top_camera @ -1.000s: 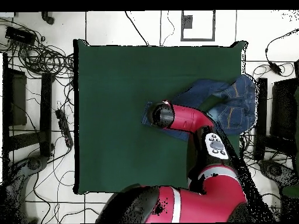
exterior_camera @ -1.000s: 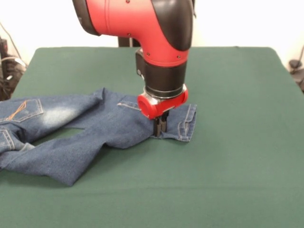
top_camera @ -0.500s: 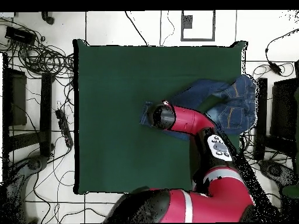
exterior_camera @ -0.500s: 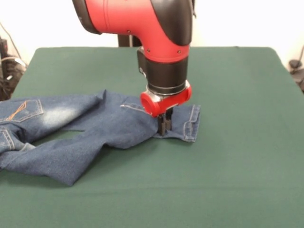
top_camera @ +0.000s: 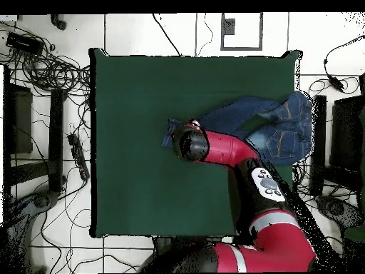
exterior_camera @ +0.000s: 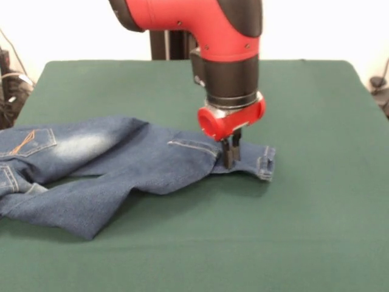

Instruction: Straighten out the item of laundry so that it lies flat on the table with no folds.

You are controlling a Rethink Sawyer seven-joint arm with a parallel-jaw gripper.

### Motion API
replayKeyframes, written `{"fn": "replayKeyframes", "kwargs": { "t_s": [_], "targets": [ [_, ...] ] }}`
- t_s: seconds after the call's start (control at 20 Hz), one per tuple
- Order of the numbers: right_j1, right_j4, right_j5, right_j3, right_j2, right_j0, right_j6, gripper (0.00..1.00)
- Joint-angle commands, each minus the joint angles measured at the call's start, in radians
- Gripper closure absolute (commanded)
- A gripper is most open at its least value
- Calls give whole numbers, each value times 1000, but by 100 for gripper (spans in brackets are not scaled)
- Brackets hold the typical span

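The red arm [exterior_camera: 200, 24] points straight down, its gripper [exterior_camera: 230, 159] low, jaws pinched together.

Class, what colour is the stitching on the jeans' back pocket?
Orange, on the back pocket of the blue jeans; the front view shows it best.

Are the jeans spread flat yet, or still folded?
Still folded. The jeans bunch at the table's edge, one leg lying over the other; the hand is shut on the other leg's cuff.
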Motion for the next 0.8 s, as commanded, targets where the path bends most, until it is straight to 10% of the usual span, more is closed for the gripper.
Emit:
{"fn": "replayKeyframes", "kwargs": {
  "t_s": [0.05,0.8],
  "targets": [
    [-23,38,-36,62,177,61,218,100],
    [15,57,-68,8,153,97,250,100]
  ]
}}
